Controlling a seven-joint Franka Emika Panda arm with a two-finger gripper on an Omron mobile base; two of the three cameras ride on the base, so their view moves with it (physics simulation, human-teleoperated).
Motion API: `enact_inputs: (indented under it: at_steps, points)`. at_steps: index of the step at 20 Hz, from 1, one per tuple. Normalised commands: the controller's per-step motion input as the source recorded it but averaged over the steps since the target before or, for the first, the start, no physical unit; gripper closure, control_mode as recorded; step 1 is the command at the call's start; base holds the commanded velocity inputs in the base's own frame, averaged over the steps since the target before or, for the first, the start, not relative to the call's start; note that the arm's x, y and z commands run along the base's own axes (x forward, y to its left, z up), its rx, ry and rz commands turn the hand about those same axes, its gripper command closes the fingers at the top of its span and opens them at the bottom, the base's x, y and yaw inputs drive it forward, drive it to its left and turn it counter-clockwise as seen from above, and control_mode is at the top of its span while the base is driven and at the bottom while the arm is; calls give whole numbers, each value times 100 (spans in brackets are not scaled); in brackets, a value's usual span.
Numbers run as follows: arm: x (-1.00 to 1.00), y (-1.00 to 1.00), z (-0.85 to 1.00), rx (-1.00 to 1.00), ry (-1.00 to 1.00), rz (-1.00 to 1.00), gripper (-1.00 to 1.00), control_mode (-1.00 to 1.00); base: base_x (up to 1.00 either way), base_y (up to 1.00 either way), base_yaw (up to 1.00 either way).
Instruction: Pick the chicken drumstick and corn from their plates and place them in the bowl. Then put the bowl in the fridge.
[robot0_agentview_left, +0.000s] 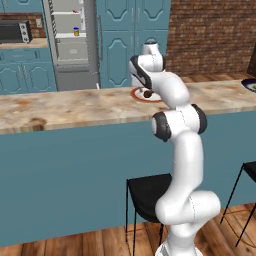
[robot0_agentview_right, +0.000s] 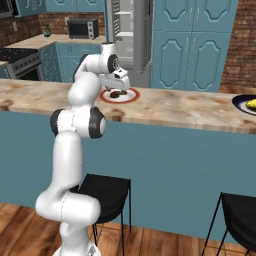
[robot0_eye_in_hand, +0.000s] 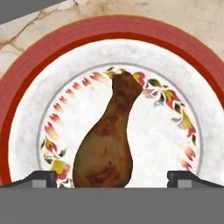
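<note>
Straddling the chicken drumstick (robot0_eye_in_hand: 107, 144) (no writing visible), jaws spread wide.

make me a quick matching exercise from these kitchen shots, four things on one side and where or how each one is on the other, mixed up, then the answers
Things:
1. chicken drumstick
2. corn
3. tool
4. fridge

Places or states:
A. open, hanging just over the red-rimmed plate
B. door open, white shelves showing, behind the counter
C. lying on the red-rimmed plate
D. on a dark-rimmed plate at the far right of the counter

Pairs: 1-C, 2-D, 3-A, 4-B
</note>
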Motion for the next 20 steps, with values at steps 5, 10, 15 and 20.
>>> enact_inputs:
  at_steps: [5, 10, 15, 20]
  points:
    - [14, 2, -19, 0, 0, 0, -100, -100, 0, 0, 0]
    - [0, 0, -28, 0, 2, 0, -100, -100, 0, 0, 0]
    - [0, 0, -17, 0, 6, -1, 100, -100, 0, 0, 0]
    - [-2, -1, -16, 2, 5, -2, 100, -100, 0, 0, 0]
